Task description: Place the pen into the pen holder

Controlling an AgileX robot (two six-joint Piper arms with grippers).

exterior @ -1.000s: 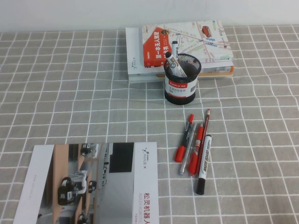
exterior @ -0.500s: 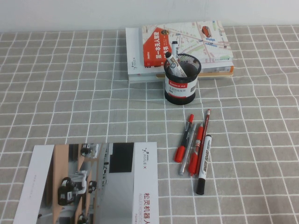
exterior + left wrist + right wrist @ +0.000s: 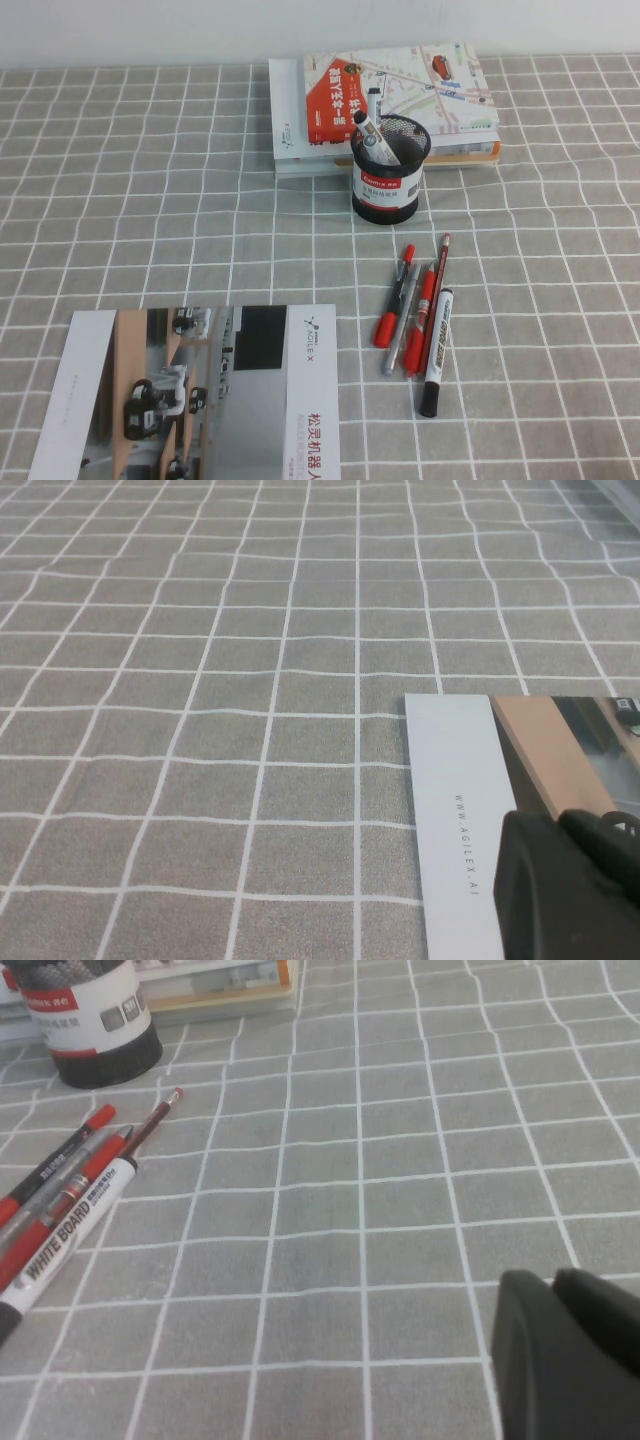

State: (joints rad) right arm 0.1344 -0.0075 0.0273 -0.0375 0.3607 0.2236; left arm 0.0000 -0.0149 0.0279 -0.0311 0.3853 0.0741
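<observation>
On the checked surface [image 3: 150, 200] nothing has shifted: your pen [image 3: 374, 134] already leans in the holder [image 3: 388, 180] at 12 o'clock, so the task looks done; left claw [image 3: 570, 890] and right claw [image 3: 565, 1355] sit parked low over the near side, both shut and empty.

Grey tablecloth [image 3: 150, 200] with white grid lines covered the whole table. Pale plain wall [image 3: 150, 30] ran along far edge. Light even, soft shadows.
</observation>
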